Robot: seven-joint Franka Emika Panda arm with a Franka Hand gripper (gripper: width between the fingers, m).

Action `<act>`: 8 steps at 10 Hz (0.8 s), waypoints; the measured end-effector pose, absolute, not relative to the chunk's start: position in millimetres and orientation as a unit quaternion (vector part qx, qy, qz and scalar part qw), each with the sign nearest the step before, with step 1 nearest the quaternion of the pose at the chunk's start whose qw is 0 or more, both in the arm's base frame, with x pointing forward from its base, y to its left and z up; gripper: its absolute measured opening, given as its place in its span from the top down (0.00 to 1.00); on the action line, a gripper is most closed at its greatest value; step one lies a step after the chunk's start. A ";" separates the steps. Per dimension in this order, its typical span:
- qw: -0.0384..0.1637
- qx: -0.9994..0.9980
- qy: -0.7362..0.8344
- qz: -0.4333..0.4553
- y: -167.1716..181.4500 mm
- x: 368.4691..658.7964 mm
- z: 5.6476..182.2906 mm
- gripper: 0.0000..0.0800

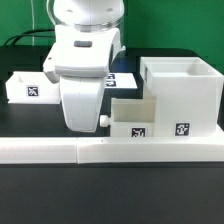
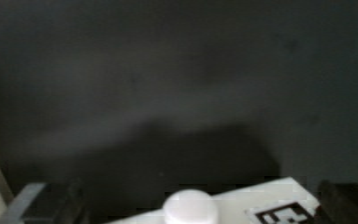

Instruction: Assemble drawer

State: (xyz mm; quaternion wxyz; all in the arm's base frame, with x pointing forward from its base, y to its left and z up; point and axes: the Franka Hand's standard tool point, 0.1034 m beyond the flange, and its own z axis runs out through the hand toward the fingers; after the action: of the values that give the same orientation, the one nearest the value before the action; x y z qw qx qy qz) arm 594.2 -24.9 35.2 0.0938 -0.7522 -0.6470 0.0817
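My gripper [image 1: 82,122] hangs low over the table, just to the exterior view's left of a small white drawer box [image 1: 137,118] with marker tags. A round white knob [image 1: 103,119] sticks out of that box's end toward the gripper. In the wrist view the knob [image 2: 190,206] lies between my two dark fingers [image 2: 30,200], which stand wide apart and do not touch it. The box's tagged face [image 2: 279,208] shows beside it. A larger open white housing [image 1: 182,92] stands at the exterior view's right. The gripper [image 2: 194,192] is open and empty.
Another white open box [image 1: 28,87] with a tag stands at the exterior view's left. A long low white rail [image 1: 110,152] runs along the front. The marker board [image 1: 120,78] lies behind the arm. The table is black.
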 end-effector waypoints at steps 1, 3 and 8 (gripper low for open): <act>0.094 -0.752 -0.647 0.082 -25.3 594.1 35.0 0.19; 0.094 -0.751 -0.648 0.082 -25.2 594.0 34.8 0.19; 0.121 -0.703 -0.697 0.074 29.9 591.4 31.8 0.19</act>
State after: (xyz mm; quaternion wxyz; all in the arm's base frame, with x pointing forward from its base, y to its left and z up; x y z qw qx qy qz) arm 591.4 29.9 31.8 0.1207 -0.7033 -0.6966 0.0741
